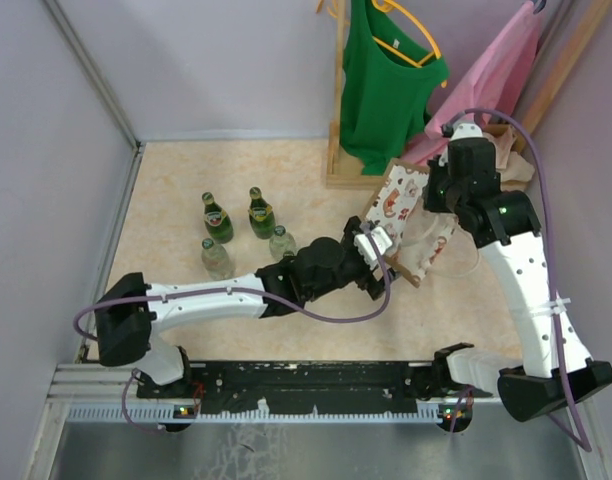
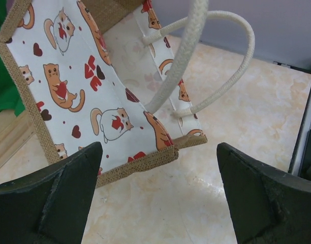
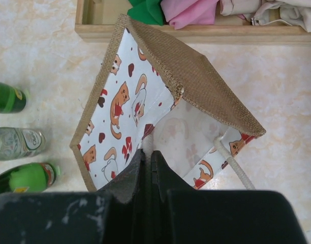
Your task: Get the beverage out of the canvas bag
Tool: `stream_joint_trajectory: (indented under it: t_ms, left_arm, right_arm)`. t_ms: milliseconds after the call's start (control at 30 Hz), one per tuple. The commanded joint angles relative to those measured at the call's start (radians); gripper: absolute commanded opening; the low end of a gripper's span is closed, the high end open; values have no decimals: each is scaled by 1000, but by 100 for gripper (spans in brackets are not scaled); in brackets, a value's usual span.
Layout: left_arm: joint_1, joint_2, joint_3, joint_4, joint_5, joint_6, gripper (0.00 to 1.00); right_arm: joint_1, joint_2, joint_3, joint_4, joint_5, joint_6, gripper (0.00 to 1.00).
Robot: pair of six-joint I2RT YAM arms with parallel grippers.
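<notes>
At centre right of the top view, one tan burlap cat-print tote (image 1: 398, 195) tilts, its white rope handle (image 3: 147, 142) pinched in the clenched right claw (image 3: 148, 155). Three green glass bottles (image 1: 217, 218) and two clear glass bottles (image 1: 215, 258) stand at left centre. The left claw (image 2: 158, 150) gapes wide, empty.

Left arm (image 1: 216, 295): white links, black joints
Right arm (image 1: 531, 285): white, black wrist, green light
Cables (image 1: 336, 320): purple
Left gripper (image 2: 158, 198): black scuffed fingers (image 2: 49, 203)
Bases (image 1: 126, 330): black blocks

Left gripper (image 2: 159, 148) spread wide — right gripper (image 3: 148, 153) pinched closed
</notes>
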Motion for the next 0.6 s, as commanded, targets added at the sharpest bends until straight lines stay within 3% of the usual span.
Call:
stream_joint_trajectory:
  t_ms: [0,567]
  left_arm:
    - [-7,27,64,72,-64,-41,100]
    - [-21,205,197,28,-142,-15,100]
  right_arm:
    - [-4,-38,-11,65,15,6,0]
    - [11,-48,-11,68,12,19,0]
